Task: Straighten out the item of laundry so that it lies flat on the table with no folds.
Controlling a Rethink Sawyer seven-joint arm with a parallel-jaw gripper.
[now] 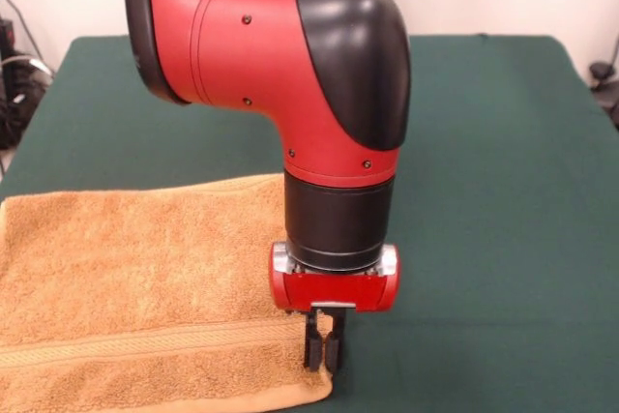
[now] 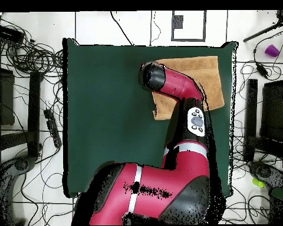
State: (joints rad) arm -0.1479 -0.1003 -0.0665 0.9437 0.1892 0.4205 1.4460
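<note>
One gripper (image 1: 322,355) sits low at the frame's bottom centre, fingers nearly closed on the orange-tan towel's (image 1: 126,287) corner. Its cloth stretches leftward, long axis across the frame, over the green table (image 1: 484,191) beyond.

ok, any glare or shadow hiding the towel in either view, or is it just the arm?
Front view: even light, soft highlights on the arm's shell, no glare on the towel; the gripper casts little shadow at the towel's corner. Overhead view: the arm covers part of the towel, hiding the gripper; table evenly lit.
</note>
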